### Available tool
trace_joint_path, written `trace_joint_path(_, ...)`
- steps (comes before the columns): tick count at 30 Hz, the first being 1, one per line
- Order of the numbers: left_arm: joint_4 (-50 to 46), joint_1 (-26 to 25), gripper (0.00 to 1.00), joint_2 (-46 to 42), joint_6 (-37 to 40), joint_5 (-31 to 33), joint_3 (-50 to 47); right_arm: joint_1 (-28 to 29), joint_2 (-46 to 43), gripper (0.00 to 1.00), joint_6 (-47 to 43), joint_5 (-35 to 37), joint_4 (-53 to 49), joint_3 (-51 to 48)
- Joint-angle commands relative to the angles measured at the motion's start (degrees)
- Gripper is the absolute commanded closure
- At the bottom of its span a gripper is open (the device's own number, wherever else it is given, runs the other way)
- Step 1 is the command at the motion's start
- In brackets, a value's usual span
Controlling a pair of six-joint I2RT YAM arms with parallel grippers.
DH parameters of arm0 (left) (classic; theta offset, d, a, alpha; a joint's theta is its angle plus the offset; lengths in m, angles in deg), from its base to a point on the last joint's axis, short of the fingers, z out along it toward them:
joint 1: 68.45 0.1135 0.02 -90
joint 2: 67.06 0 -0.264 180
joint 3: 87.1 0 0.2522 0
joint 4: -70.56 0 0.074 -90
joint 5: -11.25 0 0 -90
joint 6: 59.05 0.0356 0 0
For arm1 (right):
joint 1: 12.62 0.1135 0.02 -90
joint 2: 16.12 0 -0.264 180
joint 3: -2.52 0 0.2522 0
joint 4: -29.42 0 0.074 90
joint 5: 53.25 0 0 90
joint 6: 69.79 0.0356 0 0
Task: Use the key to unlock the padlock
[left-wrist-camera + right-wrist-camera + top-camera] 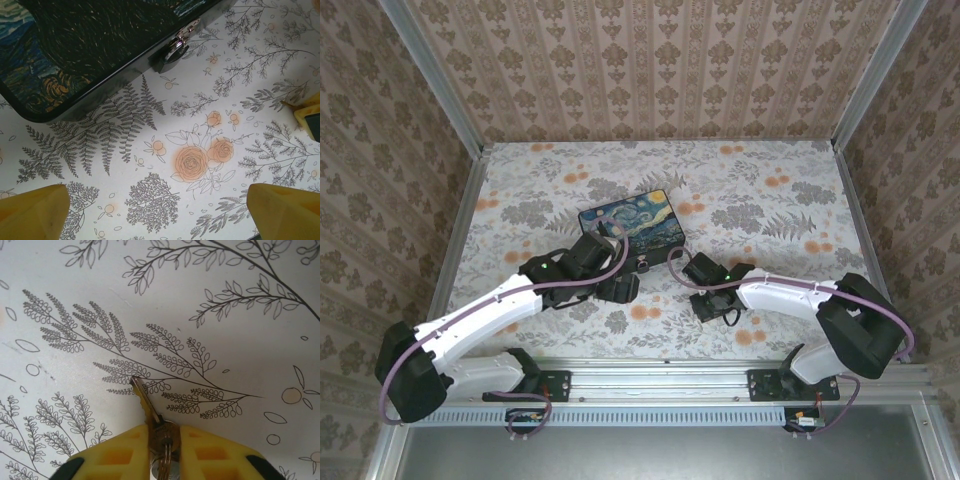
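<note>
**Key pinched in the right tool, padlock hanging on the case**

The right tool is closed on the key. Its two yellow fingers press against the key's round head from either side, with a metal ring showing between them. The brass blade sticks out ahead of the fingers, slanting toward the floral surface. Whether the tip touches it cannot be told.

From above, the right tool sits low over the surface, to the right of the padlock and apart from it.

The padlock hangs at the front edge of a dark case printed with a swirling night-sky painting. It is a small black body under a silver clasp and lies against the case wall.

The case lies flat near the middle of the surface. The left tool is wide open and holds nothing, its yellow fingertips spread over bare patterned surface just in front of the case. In the overhead view the left tool is just left of the padlock.
</note>
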Motion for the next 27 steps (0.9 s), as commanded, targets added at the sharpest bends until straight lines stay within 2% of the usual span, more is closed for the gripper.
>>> trace_joint_path(1,0.06,-0.38,0.0,0.15,0.51,-0.58,-0.88,1.03,2.31,0.89,0.45,-2.67,3.6,-1.78)
trace_joint_path(6,0.5,-0.46,0.0,0.22,0.35,-0.84,-0.72,0.95,-1.95,1.0,0.96,-2.15,5.75,-3.23)
trace_joint_path(11,1.64,-0.75,0.0,1.27,0.69,-2.68,0.33,0.62,-8.46,1.0,0.29,-2.7,7.73,-4.21)
trace_joint_path(16,8.12,-0.36,0.02,2.8,2.28,-11.05,0.75,-0.98,-13.63,1.0,-3.12,-6.93,9.26,-4.73)
trace_joint_path(20,14.02,2.69,0.15,3.8,3.8,-19.46,0.35,-3.69,-17.54,1.0,-4.53,-12.48,11.34,-5.48)
trace_joint_path(22,19.13,4.3,0.18,3.98,3.86,-25.25,-1.01,-4.88,-19.23,1.0,-5.04,-16.02,11.77,-5.37)
trace_joint_path(27,26.85,5.38,0.24,6.19,3.42,-33.48,-2.95,-8.51,-21.95,1.0,-2.42,-23.42,14.3,-5.36)
